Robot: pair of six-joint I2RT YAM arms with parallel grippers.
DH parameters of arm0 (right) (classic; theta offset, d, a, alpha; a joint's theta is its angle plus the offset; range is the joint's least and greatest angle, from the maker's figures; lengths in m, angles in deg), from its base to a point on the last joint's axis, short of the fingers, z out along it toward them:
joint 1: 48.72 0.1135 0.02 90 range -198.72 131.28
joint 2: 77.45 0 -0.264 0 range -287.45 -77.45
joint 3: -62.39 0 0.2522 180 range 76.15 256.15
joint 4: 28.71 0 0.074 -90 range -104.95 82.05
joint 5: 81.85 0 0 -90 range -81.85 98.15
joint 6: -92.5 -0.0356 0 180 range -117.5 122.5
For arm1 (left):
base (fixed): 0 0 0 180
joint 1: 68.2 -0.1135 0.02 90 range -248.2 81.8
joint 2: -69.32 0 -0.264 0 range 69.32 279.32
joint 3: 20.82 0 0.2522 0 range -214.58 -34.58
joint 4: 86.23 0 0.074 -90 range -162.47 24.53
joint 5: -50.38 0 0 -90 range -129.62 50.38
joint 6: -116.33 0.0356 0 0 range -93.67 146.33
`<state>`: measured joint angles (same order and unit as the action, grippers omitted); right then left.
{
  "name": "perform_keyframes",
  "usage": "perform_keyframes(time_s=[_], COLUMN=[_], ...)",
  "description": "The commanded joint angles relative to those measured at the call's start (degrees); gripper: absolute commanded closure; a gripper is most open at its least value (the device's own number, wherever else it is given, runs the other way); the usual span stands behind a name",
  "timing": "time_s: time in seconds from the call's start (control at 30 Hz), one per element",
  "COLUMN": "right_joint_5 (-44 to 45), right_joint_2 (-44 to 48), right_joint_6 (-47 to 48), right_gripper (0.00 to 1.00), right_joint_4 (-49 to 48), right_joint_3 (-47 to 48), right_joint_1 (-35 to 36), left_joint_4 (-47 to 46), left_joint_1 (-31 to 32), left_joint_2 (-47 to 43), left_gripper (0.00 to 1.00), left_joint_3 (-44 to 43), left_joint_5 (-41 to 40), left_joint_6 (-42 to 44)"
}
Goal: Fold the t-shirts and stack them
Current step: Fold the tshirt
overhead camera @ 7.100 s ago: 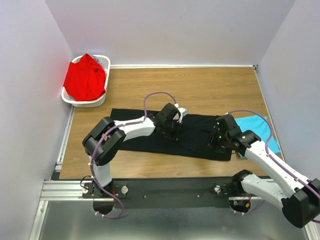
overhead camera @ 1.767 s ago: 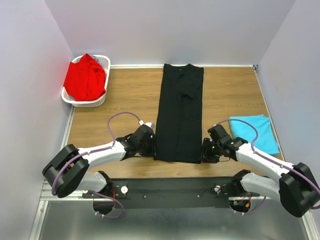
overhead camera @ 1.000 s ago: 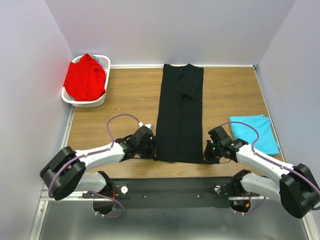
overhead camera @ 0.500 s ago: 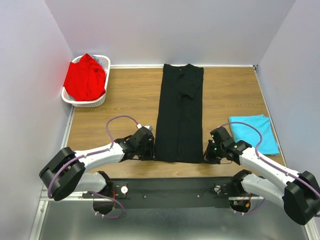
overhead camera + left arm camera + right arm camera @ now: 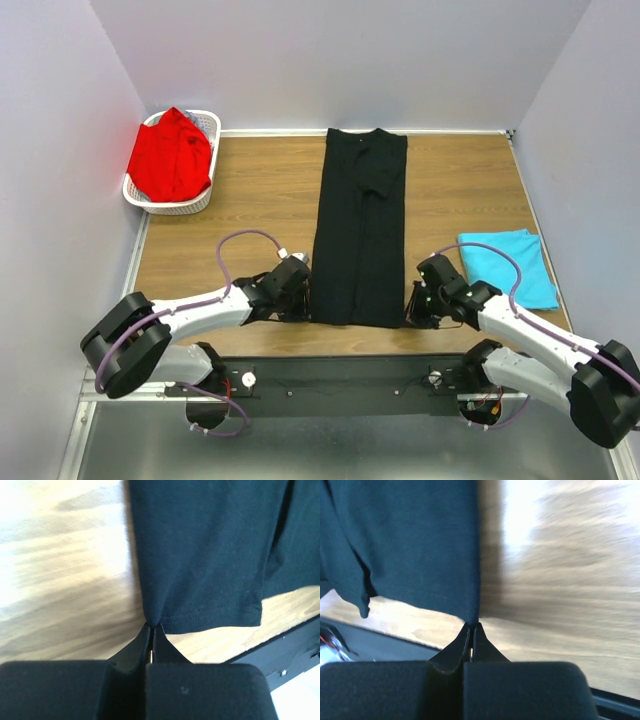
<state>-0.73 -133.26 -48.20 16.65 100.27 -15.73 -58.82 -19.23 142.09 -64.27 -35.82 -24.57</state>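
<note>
**Q:** Where is the large black cloth t-shirt [image 5: 358, 230] lying?

**A:** It is lying folded into a long narrow strip down the middle of the brown wooden table [image 5: 250, 190]. The strip is running from the far edge toward the near edge, and a stitched hem is showing at its near end.

**Q:** What are the two tools doing?

**A:** The left gripper [image 5: 151, 627] is sitting at the strip's near left corner. In the left wrist view its fingers are pressing together, with the cloth drawn to a point between the tips. The right gripper [image 5: 471, 626] is sitting at the near right corner, and its fingers are likewise meeting on the corner of the cloth. Each is thus pinching one near corner of the black shirt, with both arms reaching low over the table.

**Q:** Where are the other garments lying?

**A:** The turquoise cloth t-shirt [image 5: 505, 265] is lying folded flat at the right side of the table. It is apart from the black strip and just beyond the right arm. The bright red cloth t-shirt [image 5: 170, 155] is sitting heaped in the white plastic lattice basket [image 5: 180, 207] at the far left corner.
</note>
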Motion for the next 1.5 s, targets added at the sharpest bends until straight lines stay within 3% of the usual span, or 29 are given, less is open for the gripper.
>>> perform_keyframes(time_s=[0.0, 0.2, 0.27, 0.4, 0.57, 0.83, 1.1, 1.47], right_joint_5=[1.3, 8.4, 10.5, 18.1, 28.4, 41.0, 39.3, 34.0], right_joint_2=[0.7, 1.3, 1.5, 0.7, -9.5, -19.5, -26.4, -38.3], right_joint_6=[-2.9, -12.1, -12.9, -10.8, -6.4, 0.7, 8.7, 11.2], right_gripper=[0.99, 1.0, 0.99, 1.0, 1.0, 1.0, 0.99, 1.0], right_joint_4=[1.9, 4.1, 6.9, 10.0, 10.5, 8.7, -2.6, -12.9], right_joint_3=[1.6, 3.7, 5.1, 11.0, 21.1, 34.2, 36.8, 40.6], right_joint_1=[5.8, 20.9, 22.3, 22.3, 22.0, 15.5, 7.4, -3.3], left_joint_4=[1.9, 4.7, 7.5, 11.2, 11.1, 4.9, -1.8, -5.7], left_joint_1=[5.6, 15.0, 15.9, 14.8, 7.7, 0.3, -5.5, -10.9], left_joint_2=[-1.6, -3.1, -3.9, -4.6, -2.2, 4.5, 11.5, 27.3], left_gripper=[1.0, 1.0, 1.0, 1.0, 1.0, 1.0, 1.0, 1.0], left_joint_3=[-1.2, -1.0, -2.4, -8.0, -15.9, -23.8, -28.9, -41.7], left_joint_5=[-2.4, -3.4, -6.7, -13.1, -16.4, -16.0, -15.4, -13.8], left_joint_6=[-2.1, -9.5, -9.8, -5.2, 2.5, 10.1, 12.7, 12.6])
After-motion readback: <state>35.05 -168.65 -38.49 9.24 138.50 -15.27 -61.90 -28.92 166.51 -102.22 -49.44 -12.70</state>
